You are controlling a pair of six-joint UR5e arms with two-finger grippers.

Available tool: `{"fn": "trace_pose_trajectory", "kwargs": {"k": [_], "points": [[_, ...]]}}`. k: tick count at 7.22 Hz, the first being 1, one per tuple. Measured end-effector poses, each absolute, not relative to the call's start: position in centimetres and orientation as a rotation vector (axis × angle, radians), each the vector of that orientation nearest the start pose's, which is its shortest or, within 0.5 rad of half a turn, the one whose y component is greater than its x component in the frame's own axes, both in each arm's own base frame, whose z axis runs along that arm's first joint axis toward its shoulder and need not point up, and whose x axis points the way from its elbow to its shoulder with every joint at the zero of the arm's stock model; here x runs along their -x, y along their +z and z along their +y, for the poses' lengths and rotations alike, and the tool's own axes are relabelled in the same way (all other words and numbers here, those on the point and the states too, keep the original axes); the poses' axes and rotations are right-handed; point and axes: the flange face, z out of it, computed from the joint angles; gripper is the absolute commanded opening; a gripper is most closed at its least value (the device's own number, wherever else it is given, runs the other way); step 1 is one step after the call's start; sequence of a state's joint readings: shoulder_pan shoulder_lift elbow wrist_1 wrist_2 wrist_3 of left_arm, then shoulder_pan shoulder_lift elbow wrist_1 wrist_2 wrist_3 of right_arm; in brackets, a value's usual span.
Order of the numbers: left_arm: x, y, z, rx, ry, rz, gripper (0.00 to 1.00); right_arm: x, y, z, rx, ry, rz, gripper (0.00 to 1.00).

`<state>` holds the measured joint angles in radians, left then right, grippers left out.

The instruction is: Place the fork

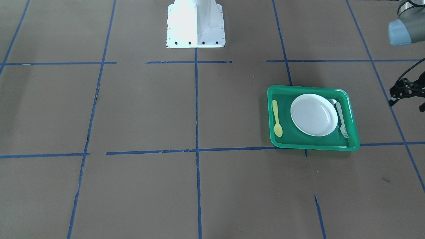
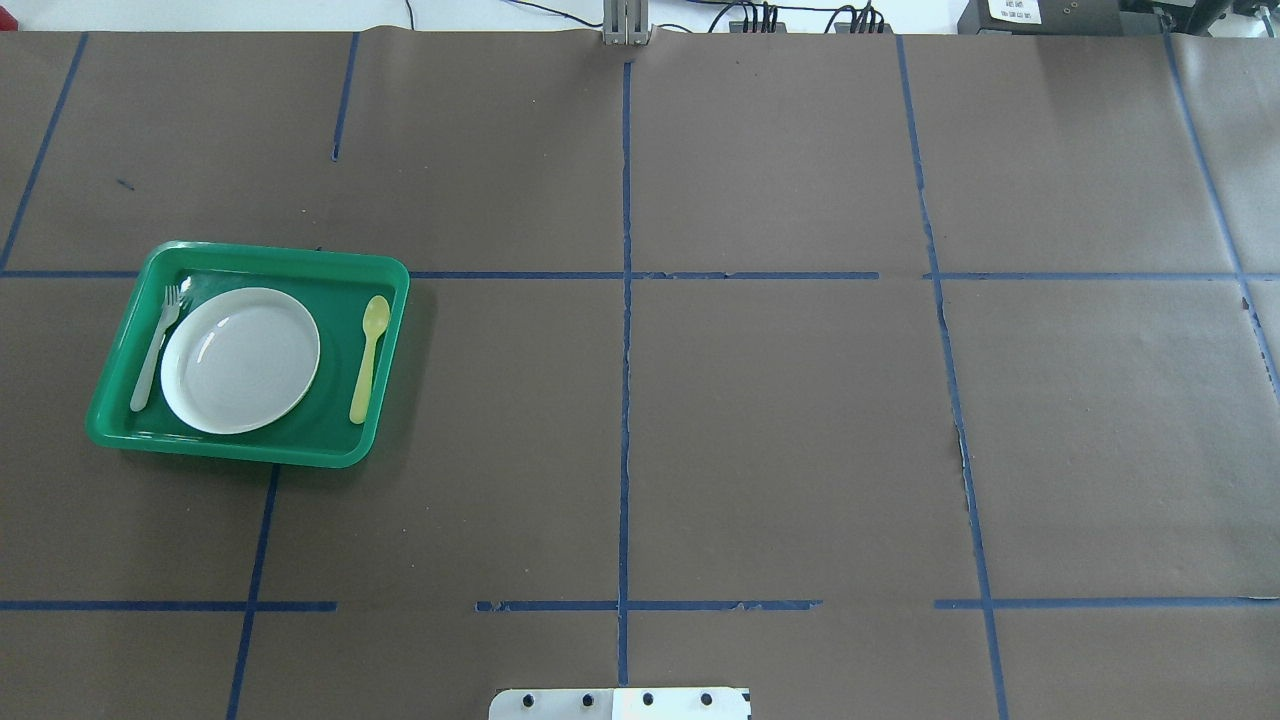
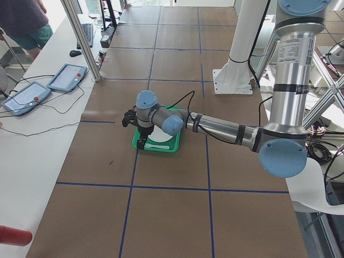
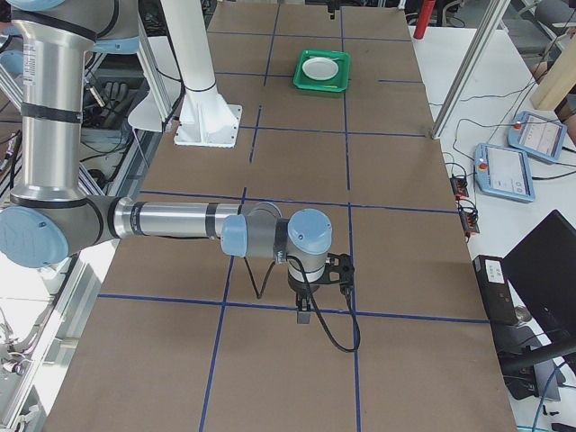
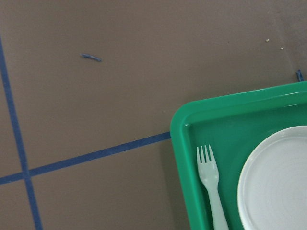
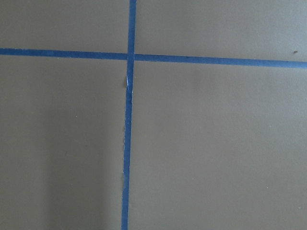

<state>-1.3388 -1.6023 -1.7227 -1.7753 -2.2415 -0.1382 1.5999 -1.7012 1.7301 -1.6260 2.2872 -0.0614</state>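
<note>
Desk's left end | fork rests in green tray, apart from my left claw | claw's grip: open, empty

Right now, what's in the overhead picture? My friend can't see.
A green tray sits at the left of a brown table. In it, a white plate lies between a pale fork and a yellow spoon.

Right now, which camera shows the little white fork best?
The left wrist view: the fork is close, tines distinct, though its handle runs off frame. Overhead and front-facing views show it whole but small, beside the plate in the tray. I can't make it out in the other views.
</note>
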Motion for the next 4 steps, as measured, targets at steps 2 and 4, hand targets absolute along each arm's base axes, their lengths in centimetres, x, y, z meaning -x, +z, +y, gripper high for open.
{"fn": "trace_pose_trajectory", "kwargs": {"k": [2,4], "points": [[1.9,58.0,-50.9,-0.161,0.149,0.736,1.00,-8.1,65.0,-43.2,-0.007,-0.021,-0.717,1.00],[5.3,61.0,-48.3,-0.112,0.135,0.745,1.00,-8.1,65.0,-43.2,-0.007,-0.021,-0.717,1.00]]}}
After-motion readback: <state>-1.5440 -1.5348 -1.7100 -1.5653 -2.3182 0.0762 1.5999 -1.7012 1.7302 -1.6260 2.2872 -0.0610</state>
